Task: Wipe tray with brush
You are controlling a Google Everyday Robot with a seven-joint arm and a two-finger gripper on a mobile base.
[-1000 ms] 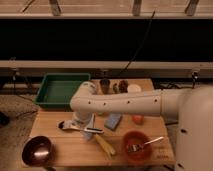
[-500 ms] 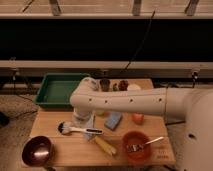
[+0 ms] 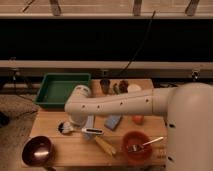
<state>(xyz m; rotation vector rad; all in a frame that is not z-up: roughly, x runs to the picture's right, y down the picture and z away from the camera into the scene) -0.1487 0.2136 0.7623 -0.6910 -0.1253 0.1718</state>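
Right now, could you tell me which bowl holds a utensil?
The orange bowl, right of the pincer at the brush; the dark left bowl holds none.

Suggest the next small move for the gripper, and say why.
Probably settle onto the brush handle and grip it. The gripper hangs right over that handle, the brush lies flat on the table, and the green tray sits behind it to the left, so wiping cannot start yet.
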